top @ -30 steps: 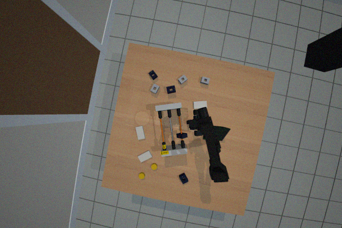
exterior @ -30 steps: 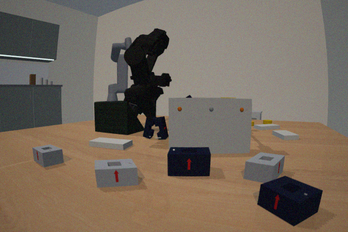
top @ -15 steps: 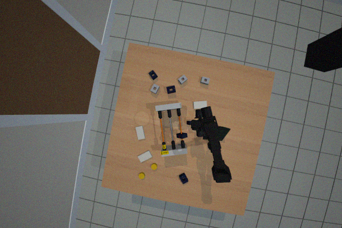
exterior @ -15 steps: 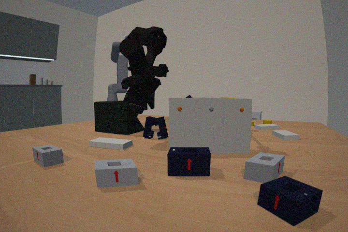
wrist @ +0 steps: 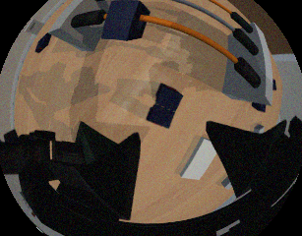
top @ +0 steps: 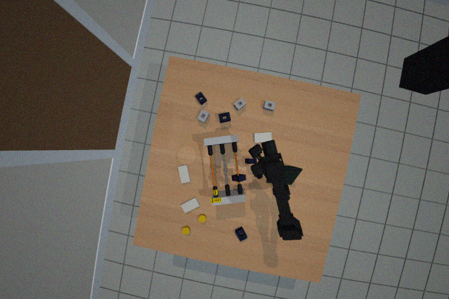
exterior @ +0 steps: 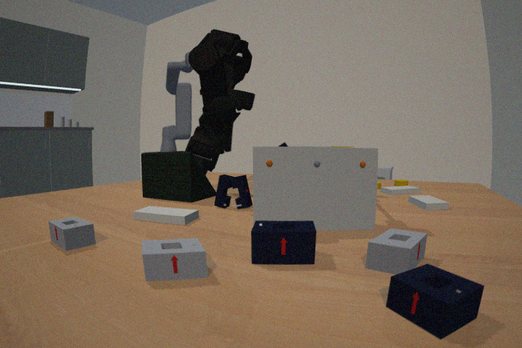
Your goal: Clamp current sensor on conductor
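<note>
Boxy navy split-core sensor (exterior: 233, 191), open-jawed

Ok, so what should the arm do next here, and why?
Probably lower the open gripper over the open sensor and grasp it. The sensor stands loose on the table beside the fixture, with nothing between the fingers, and the cable ending at the yellow LOAD tag carries no sensor yet.

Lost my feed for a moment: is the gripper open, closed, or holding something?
Gripper: open, holding nothing; the open navy sensor sits on the table beyond its fingers.
</note>
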Motion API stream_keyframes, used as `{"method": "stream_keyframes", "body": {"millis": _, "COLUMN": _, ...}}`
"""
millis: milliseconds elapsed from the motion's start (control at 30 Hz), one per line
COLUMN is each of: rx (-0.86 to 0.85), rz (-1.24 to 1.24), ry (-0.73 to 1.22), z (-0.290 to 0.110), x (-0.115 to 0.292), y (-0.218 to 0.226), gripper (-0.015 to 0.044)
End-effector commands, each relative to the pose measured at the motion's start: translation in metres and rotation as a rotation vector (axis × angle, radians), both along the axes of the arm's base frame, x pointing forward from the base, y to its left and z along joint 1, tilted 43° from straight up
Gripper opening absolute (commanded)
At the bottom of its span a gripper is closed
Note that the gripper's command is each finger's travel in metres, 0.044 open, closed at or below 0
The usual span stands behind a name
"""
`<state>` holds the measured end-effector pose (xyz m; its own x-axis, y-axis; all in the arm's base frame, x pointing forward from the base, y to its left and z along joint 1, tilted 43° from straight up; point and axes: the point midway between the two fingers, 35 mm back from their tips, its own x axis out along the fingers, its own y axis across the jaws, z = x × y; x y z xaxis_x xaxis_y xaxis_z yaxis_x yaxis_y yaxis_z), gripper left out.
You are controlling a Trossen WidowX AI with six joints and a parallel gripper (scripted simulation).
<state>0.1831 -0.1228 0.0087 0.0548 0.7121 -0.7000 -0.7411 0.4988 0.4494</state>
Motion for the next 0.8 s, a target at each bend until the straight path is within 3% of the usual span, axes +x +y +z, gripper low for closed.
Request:
{"method": "stream_keyframes", "body": {"millis": 0, "rx": -0.031, "rz": 0.566, "ry": -0.397, "z": 0.006, "x": 0.013, "y": 0.005, "gripper": 0.0320}}
{"method": "stream_keyframes", "body": {"millis": 133, "rx": -0.020, "rz": 0.819, "ry": -0.579, "z": 0.009, "x": 0.019, "y": 0.008, "gripper": 0.0320}}
{"method": "stream_keyframes", "body": {"millis": 767, "rx": -0.025, "rz": 0.838, "ry": -0.596, "z": -0.005, "x": 0.017, "y": 0.020, "gripper": 0.0320}}
